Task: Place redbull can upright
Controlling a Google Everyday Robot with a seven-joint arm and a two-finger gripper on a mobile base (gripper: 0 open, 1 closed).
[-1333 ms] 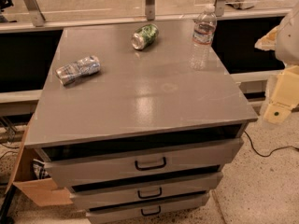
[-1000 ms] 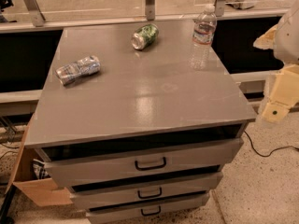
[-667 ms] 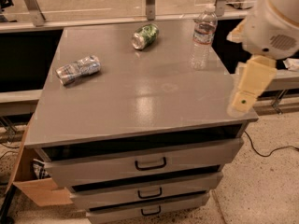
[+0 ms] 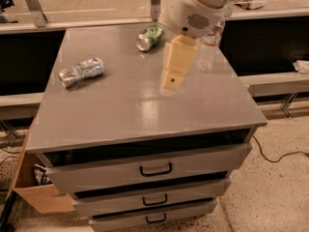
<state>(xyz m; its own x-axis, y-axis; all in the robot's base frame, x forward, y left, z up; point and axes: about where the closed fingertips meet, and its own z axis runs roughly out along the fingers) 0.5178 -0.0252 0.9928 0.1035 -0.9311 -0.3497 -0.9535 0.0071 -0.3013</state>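
The redbull can [image 4: 80, 72], silver and pale blue with a dented body, lies on its side at the left of the grey cabinet top [image 4: 120, 115]. My gripper [image 4: 172, 81] hangs from the white arm above the middle of the top, well to the right of the can and apart from it. It holds nothing that I can see.
A green patterned can [image 4: 150, 37] lies on its side at the back centre. A clear water bottle [image 4: 209, 48] stands at the back right, partly behind my arm. Drawers with dark handles [image 4: 156, 169] are below. A cardboard box [image 4: 34, 187] sits on the floor at left.
My arm has swung in from the right edge to over the middle of the cabinet top. The cans and the bottle have not moved.
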